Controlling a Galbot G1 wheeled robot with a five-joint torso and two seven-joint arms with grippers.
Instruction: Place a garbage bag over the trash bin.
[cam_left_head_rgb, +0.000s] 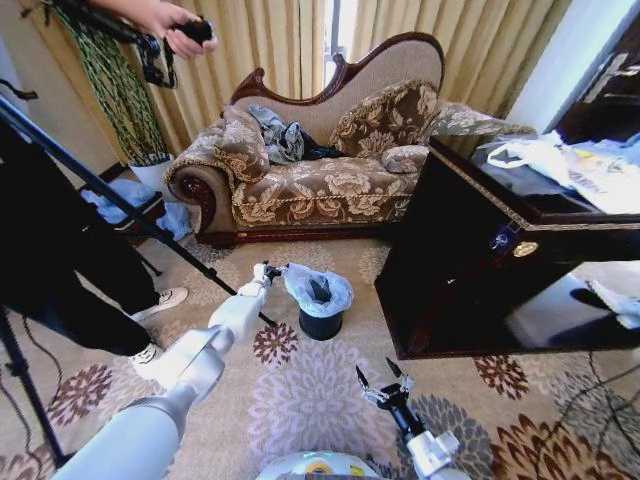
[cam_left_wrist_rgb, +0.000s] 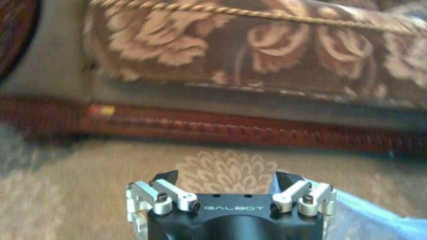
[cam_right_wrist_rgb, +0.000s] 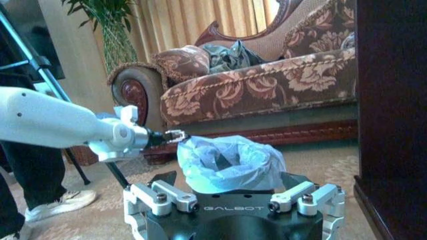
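Note:
The small black trash bin (cam_left_head_rgb: 321, 325) stands on the patterned carpet in front of the sofa. The pale blue garbage bag (cam_left_head_rgb: 318, 289) sits crumpled in and over its rim, puffed up above the top. My left gripper (cam_left_head_rgb: 272, 270) hovers at the bag's left edge; in the left wrist view its fingers (cam_left_wrist_rgb: 163, 178) stand spread with nothing between them and the bag (cam_left_wrist_rgb: 377, 220) beside one finger. My right gripper (cam_left_head_rgb: 384, 383) is open low over the carpet, short of the bin, and faces the bag (cam_right_wrist_rgb: 227, 162). The right wrist view shows the left gripper (cam_right_wrist_rgb: 175, 135) at the bag's rim.
A brown floral sofa (cam_left_head_rgb: 320, 185) stands behind the bin. A dark wooden desk (cam_left_head_rgb: 470, 280) with white bags on top is close on the right. A tripod leg (cam_left_head_rgb: 120, 205) and a person's shoes (cam_left_head_rgb: 165, 300) are on the left.

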